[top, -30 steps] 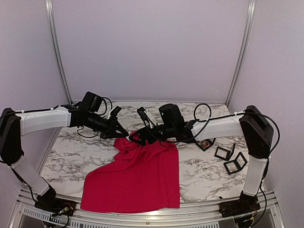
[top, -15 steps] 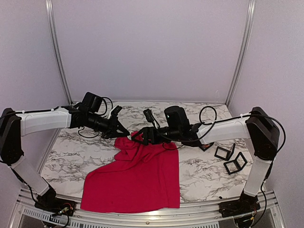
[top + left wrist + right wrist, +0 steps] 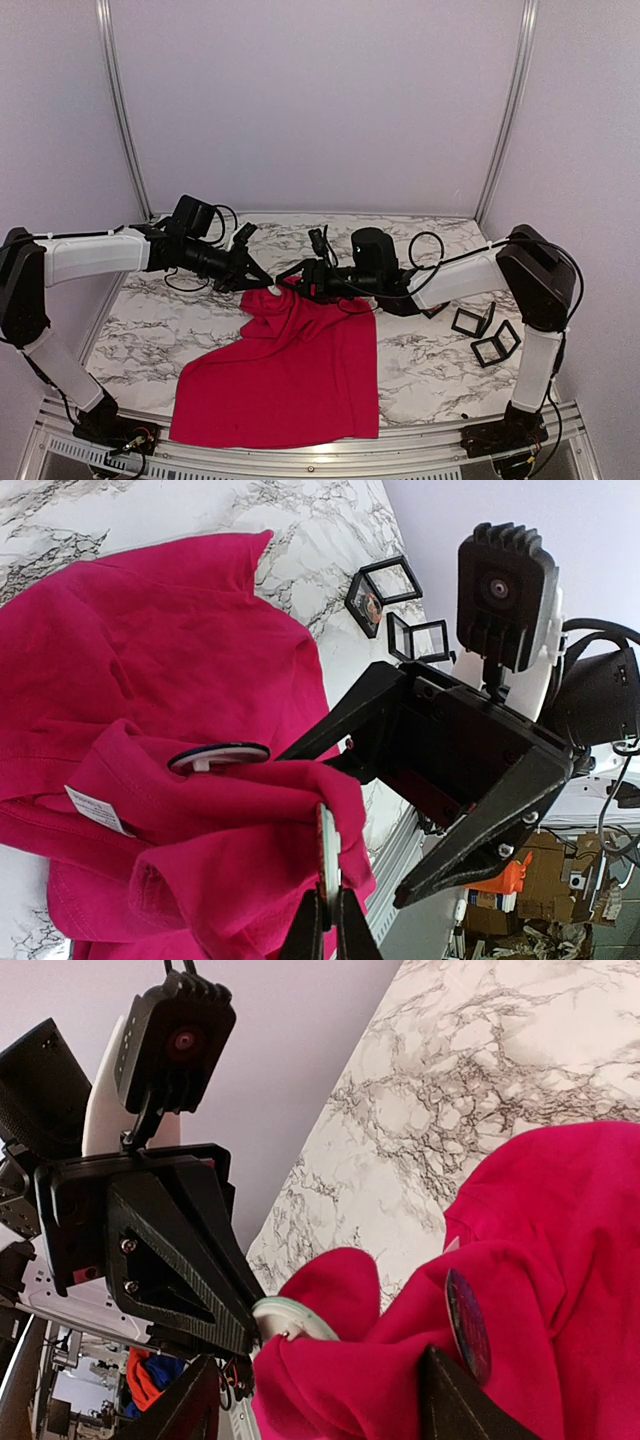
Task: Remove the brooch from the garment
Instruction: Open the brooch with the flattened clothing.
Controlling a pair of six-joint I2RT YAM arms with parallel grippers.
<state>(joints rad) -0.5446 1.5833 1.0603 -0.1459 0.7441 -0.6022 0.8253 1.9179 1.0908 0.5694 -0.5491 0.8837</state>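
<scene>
One dark-rimmed round brooch (image 3: 220, 755) still on bright red T-shirt (image 3: 130, 650); left end effector (image 3: 325, 900) pinches 12-o'clock fold, right end effector (image 3: 315, 1360) spread.

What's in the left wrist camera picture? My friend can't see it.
The left gripper pinches a round disc at a fold of the bunched red T-shirt. The right gripper stands open close by, above the marble table.

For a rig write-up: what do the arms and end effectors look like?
The left arm and right arm have white links, black joints and looping black cables. The left end effector and right end effector are black, angular, two-fingered, each topped by a boxy camera.
</scene>
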